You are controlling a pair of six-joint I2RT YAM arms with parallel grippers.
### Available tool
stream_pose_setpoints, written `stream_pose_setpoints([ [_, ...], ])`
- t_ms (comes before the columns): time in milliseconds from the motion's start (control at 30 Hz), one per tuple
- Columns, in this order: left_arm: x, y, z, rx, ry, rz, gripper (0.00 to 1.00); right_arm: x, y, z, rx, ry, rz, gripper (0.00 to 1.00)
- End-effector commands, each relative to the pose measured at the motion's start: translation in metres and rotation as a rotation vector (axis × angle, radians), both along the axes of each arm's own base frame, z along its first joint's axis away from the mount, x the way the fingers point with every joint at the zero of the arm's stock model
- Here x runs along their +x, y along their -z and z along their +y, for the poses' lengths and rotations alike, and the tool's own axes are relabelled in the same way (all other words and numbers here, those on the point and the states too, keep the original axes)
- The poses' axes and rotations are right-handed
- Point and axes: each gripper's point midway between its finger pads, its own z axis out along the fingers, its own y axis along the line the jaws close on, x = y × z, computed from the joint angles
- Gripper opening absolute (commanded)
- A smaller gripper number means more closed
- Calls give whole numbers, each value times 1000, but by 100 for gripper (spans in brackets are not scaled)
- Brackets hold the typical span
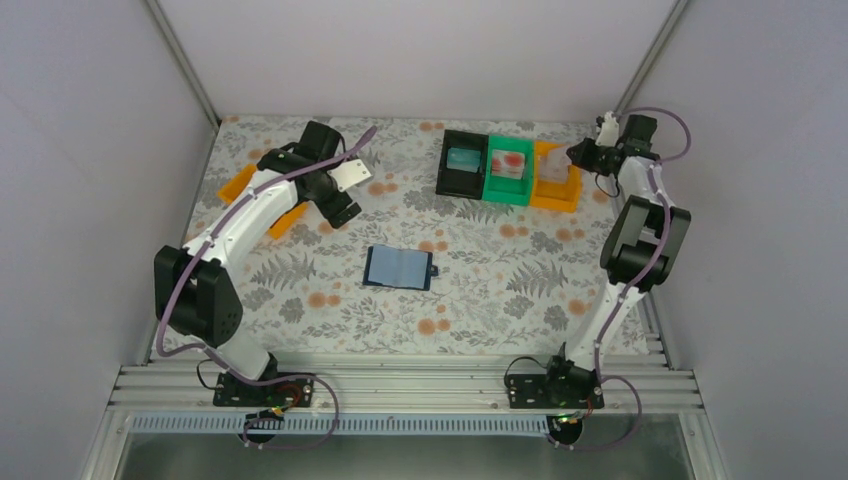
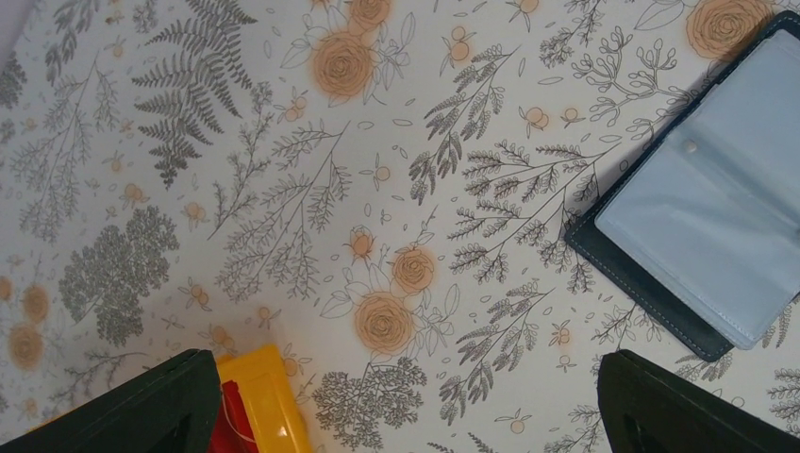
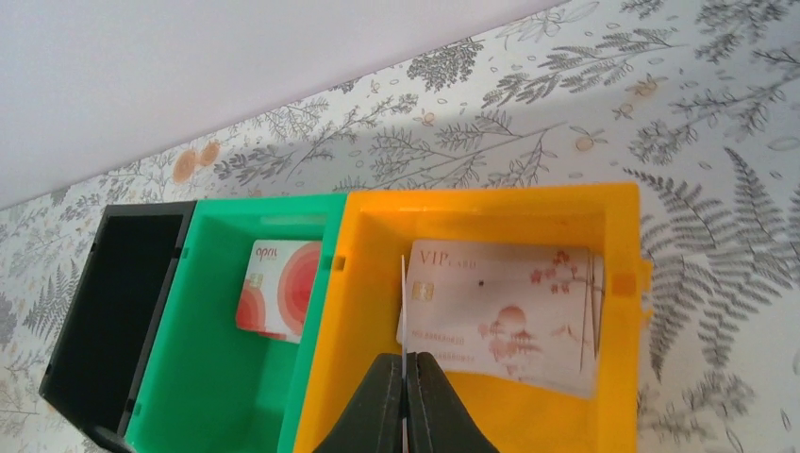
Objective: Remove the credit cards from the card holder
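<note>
Between the right jaws, which are pressed together, a card [image 3: 403, 302] is pinched edge-on and shows only as a thin pale line. Directly below those jaws sits the orange bin [image 3: 491, 196], with pale VIP cards [image 3: 509, 316] lying flat on its floor. Just to the jaws' left, the green bin [image 3: 217, 396] holds a red card [image 3: 278, 300]. Beyond that is the black bin [image 3: 113, 302], where the top view shows what looks like a teal card [image 1: 465, 158].

The holder [image 1: 399, 268] lies open and flat on the surface [image 1: 500, 290], well apart from the right jaws, back toward the arm bases. Its pale pockets [image 2: 703, 217] look bare, though one end runs out of the left wrist view. It lies back and to the right of the left jaws, which are spread wide, hold nothing and hover above the surface. No part of it sits between them.

By my reading the task is almost done, since cards already lie in the bins. What remains is to let go of the pinched card over the orange bin, then check the holder for any card left.
</note>
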Motion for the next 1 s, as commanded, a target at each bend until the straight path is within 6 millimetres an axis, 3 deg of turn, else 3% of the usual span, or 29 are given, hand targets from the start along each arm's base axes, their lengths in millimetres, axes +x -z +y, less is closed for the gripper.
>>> stream_pose_setpoints([
  [0,5,5,-2,-17,-11,23,100,17,9,3,41,-54,3,4],
  [133,6,4,-2,-18,-15,23,100,30,9,-5,25,-34,14,4],
  [467,9,12,-1,-1,-17,35,100,30,28,13,161,-116,94,4],
  [633,9,15,-1,5,-17,42,100,40,35,13,191,-120,95,5],
  [733,9,15,0,6,-19,43,100,51,33,7,176,-114,88,14],
  [833,8,14,0,5,-18,41,100,53,33,4,165,-100,99,39],
  [967,9,13,1,8,-23,35,100,53,24,-1,124,-68,75,55],
])
